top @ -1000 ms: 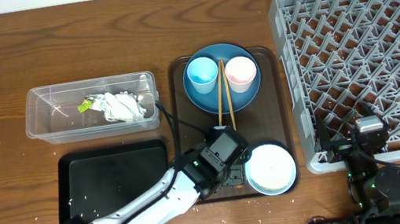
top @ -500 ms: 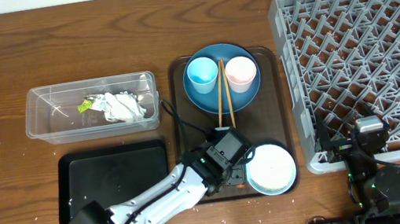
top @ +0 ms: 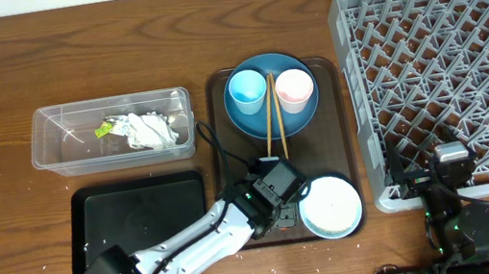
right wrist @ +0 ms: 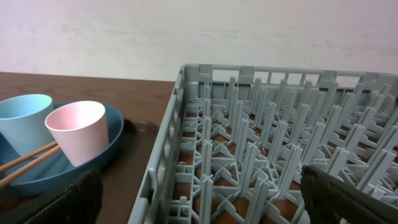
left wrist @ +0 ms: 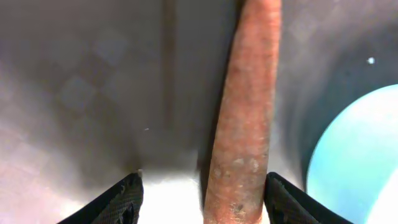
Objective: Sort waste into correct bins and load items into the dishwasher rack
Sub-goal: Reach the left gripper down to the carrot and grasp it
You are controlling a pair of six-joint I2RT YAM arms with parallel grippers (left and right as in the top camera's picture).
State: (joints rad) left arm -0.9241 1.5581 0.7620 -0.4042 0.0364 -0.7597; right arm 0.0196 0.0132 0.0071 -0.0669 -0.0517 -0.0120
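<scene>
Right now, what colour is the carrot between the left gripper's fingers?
The carrot is dull orange, clearest in the left wrist view.

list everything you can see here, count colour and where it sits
dishwasher rack: 1, grey, right side
clear tub: 1, transparent, upper left
paper scraps: one clump, white, in the clear tub
wrapper: 1, yellow-green, in the clear tub
black tray: 1, black, lower left
serving tray: 1, brown, centre
plate: 1, blue, far end of the serving tray
light-blue cup: 1, on the plate
pink cup: 1, on the plate
chopsticks: 2, wooden, between the cups
bowl: 1, pale blue-white, serving tray's near corner
carrot: 1, orange, on the serving tray
left tool: open, straddling the carrot
right tool: open, by the dishwasher rack's near edge
</scene>
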